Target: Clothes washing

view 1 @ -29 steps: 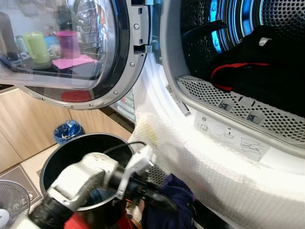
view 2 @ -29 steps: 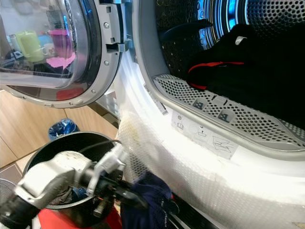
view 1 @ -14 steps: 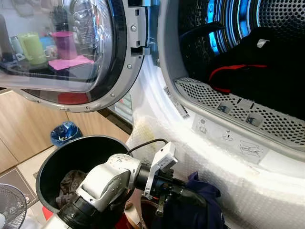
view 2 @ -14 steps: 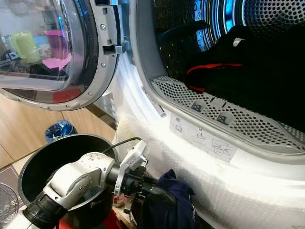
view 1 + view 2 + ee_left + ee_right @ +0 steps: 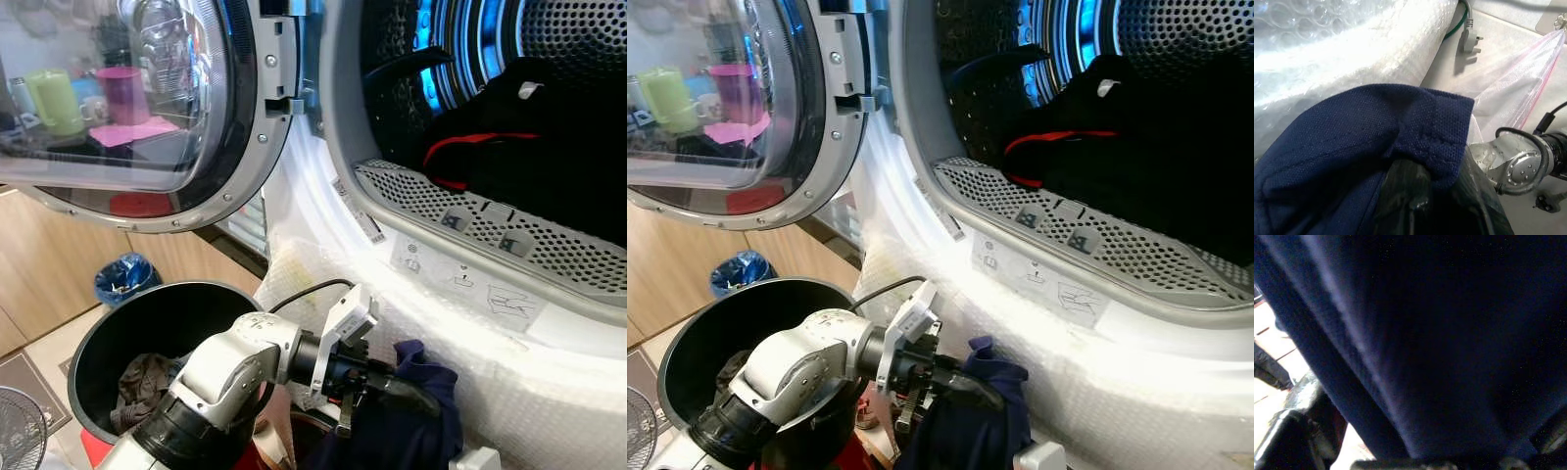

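- Holding a navy shirt (image 5: 411,416), the left gripper (image 5: 407,394) sits low in front of the washing machine (image 5: 490,294), below its open drum mouth and just beside the white bubble wrap (image 5: 509,382) that covers the machine's front.
- Its black fingers (image 5: 1405,193) are pinched on a stitched hem fold of the cloth, as the left wrist view shows; the rest of the shirt hangs down limp from that fold.
- The right gripper's fingers cannot be made out: its wrist view is dark navy cloth close against the lens, so I cannot tell their state.
- Judging by the weave, the shirt is soft, light and floppy, with no stiffness; it should drape and swing when lifted, and may snag on the perforated rim (image 5: 470,211) of the drum mouth.
- A doubled hem or bunched fold seems the best hold, since a single thin layer could slip from narrow fingers.
- Inside the drum, a black garment with red trim (image 5: 509,147) already lies heaped.
- Left of the machine, under its open glass door (image 5: 127,98), a black bucket (image 5: 103,343) holds more crumpled laundry (image 5: 142,377).
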{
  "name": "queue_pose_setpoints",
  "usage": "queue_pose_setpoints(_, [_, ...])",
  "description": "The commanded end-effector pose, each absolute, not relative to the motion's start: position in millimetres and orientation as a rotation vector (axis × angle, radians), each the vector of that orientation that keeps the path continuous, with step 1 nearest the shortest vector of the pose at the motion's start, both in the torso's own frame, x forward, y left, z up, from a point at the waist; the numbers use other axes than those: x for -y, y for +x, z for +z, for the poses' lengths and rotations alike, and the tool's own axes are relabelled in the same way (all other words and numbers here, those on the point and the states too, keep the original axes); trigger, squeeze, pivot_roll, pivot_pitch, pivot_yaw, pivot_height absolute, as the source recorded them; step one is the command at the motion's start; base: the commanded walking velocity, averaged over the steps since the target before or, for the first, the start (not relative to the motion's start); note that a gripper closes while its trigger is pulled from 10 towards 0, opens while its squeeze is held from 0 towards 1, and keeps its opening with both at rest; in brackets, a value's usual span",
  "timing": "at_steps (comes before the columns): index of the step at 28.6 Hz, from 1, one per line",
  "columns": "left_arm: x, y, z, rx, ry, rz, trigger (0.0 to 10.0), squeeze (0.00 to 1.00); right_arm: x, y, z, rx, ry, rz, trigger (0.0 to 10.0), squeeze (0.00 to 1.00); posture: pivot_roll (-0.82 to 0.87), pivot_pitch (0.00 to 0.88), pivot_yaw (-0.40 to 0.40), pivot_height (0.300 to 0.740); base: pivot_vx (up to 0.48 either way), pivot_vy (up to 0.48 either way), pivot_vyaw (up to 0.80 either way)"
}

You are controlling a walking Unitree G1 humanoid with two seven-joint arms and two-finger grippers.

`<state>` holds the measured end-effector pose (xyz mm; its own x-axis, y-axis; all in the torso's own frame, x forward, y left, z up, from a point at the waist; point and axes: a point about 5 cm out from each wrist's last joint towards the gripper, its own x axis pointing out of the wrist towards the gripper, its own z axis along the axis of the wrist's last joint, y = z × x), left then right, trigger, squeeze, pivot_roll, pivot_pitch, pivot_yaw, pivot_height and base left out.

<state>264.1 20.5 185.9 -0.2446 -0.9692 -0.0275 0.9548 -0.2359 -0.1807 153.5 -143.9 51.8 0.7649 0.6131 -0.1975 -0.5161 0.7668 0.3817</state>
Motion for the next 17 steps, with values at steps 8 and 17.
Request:
queue_pose_setpoints(8, [-16.9,265.5,195.4,-0.138,-0.092,-1.826,0.0,0.00,128.9,165.2,56.5,-0.277,0.366,0.647,10.0,0.00,0.11,0.023,-0.033,0.740,0.000,0.000,0.00])
queue_pose_setpoints(17, [-16.5,266.6,196.9,-0.130,-0.092,-1.814,0.0,0.00,120.6,175.1,64.1,-0.236,0.419,0.676,0.0,0.00,0.12,0.032,-0.039,0.740,0.000,0.000,0.00])
